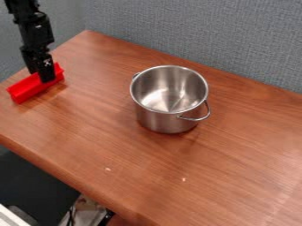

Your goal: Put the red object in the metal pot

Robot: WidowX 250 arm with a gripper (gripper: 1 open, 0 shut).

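Camera — red object (33,85) under open pincer (44,72)

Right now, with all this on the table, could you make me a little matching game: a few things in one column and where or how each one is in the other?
Things:
1. red object
2. metal pot
3. gripper
4. table

Descriptions:
A. brown wood, carrying everything
B. open, pointing down over the red block
C. shiny, empty, near the middle
D. lying at the table's left edge

Pairs: 1-D, 2-C, 3-B, 4-A

Tool (45,72) hides part of the red object (32,86).
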